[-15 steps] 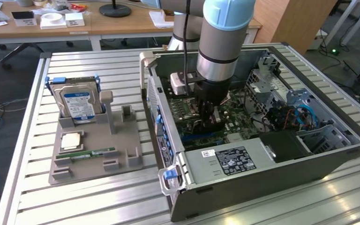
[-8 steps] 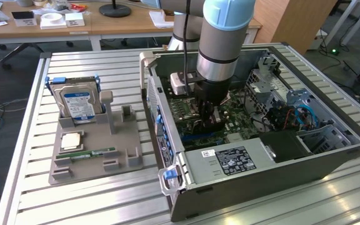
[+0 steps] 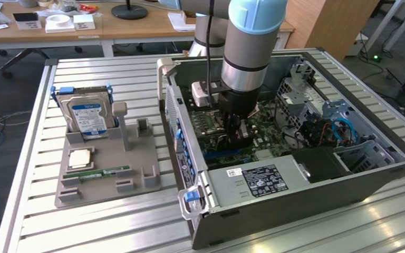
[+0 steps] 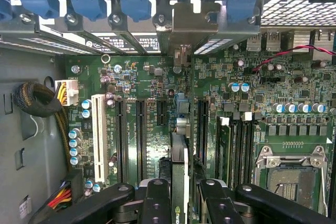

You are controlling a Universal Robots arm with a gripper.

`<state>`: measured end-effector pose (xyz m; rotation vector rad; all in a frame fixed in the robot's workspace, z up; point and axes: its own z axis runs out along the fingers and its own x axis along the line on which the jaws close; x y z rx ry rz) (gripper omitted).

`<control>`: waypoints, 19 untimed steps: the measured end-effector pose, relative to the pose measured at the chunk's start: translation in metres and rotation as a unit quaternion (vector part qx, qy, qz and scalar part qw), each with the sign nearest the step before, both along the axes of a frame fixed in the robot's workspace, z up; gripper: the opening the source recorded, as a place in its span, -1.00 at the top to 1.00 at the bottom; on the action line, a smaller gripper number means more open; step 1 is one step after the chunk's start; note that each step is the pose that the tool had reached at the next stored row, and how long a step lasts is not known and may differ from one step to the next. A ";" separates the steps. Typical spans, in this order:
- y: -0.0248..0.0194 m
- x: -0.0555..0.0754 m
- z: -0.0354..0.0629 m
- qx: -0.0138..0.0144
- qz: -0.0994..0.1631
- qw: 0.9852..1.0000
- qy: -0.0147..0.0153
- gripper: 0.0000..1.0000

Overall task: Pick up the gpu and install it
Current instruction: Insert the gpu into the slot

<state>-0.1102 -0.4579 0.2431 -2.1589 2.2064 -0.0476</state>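
gripper (image 4: 182,195): clenched on the gpu (image 4: 179,156), gripping both flat faces | gpu: upright, seen edge-on, over the motherboard (image 4: 152,87) slots inside the computer case (image 3: 315,195) | handling: likely light, stiff, fragile; best held near its upper edge, clear of the connector.

gpu (image 4: 179,182) cut off at the frame edge between the jaws, power supply label (image 3: 255,178) print unreadable

"NVIDIA" stands on the gpu's (image 4: 179,174) upper edge.
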 end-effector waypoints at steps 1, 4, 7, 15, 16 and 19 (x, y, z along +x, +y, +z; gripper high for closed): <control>0.0003 0.000 -0.0011 0.001 0.000 1.000 -0.001 0.46; 0.0000 0.000 0.0000 0.000 0.000 1.000 0.000 0.35; 0.0000 0.000 0.0000 0.000 0.000 1.000 0.000 0.11; -0.0001 0.000 0.0007 0.000 0.000 1.000 0.000 -0.48; -0.0001 0.000 0.0013 0.000 0.000 1.000 0.000 -0.48; 0.0000 0.000 0.0043 0.000 0.000 1.000 0.000 -0.48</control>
